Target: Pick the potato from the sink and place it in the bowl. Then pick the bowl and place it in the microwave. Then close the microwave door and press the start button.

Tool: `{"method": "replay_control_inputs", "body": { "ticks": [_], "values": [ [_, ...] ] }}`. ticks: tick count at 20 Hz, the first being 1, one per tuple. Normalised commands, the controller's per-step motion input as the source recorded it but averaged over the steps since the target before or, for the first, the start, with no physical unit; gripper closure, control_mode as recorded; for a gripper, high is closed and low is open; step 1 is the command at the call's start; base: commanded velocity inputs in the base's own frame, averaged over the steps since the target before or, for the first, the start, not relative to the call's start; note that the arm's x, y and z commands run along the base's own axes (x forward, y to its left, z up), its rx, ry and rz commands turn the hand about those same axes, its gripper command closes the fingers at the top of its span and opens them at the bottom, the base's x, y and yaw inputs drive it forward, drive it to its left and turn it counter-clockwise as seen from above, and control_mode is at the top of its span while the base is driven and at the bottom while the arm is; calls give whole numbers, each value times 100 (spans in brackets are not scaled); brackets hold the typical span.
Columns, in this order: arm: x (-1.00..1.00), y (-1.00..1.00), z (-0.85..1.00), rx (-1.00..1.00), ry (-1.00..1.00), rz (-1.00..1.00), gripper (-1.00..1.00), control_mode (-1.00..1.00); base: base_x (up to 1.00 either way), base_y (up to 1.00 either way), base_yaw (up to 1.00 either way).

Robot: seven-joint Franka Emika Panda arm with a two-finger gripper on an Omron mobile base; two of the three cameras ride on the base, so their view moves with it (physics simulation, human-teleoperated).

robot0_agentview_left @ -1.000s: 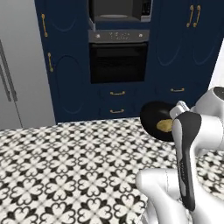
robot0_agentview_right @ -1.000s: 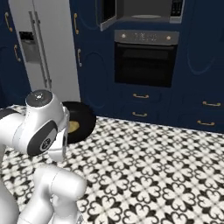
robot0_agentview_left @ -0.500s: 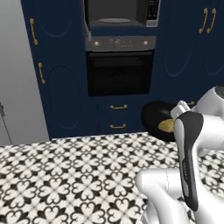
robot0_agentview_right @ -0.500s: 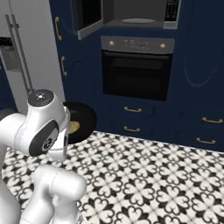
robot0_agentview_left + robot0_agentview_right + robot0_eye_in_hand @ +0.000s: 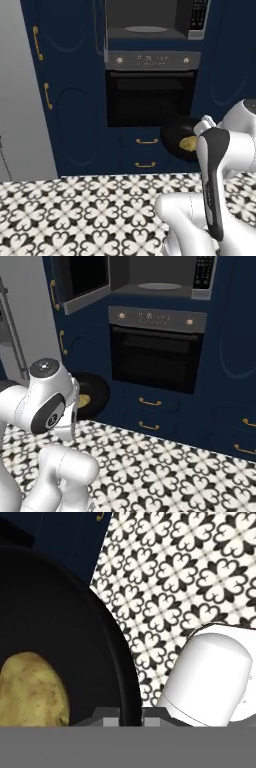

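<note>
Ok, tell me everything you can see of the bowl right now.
The bowl is wide, round and glossy black, plain, with a smooth rim. It is held up in the air in front of the navy cabinets, below the open microwave, its open side facing up in both base views. The potato lies inside it. The claw is shut on the rim at the bottom of the hand view; nothing else touches it.

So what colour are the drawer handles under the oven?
Brass gold drawer handles, clearest in the left base view.

navy cabinetry (image 5: 75, 100) with brass handles (image 5: 47, 96) surrounds a black oven (image 5: 150, 95); two drawers (image 5: 142, 152) sit below; black-and-white patterned floor tiles (image 5: 175, 466); grey fridge (image 5: 20, 100) at left.
</note>
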Motion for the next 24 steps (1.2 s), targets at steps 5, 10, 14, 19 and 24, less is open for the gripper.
{"method": "replay_control_inputs", "body": {
  "ticks": [5,10,14,19,24],
  "values": [
    [0,0,0,0,0,0,100,100,69,-63,12],
    [0,0,0,0,0,0,100,100,81,-29,10],
    [0,0,0,0,0,0,100,100,74,-21,6],
    [0,0,0,0,0,0,100,100,74,-7,0],
    [0,0,0,0,0,0,100,100,69,0,0]
  ]
}}
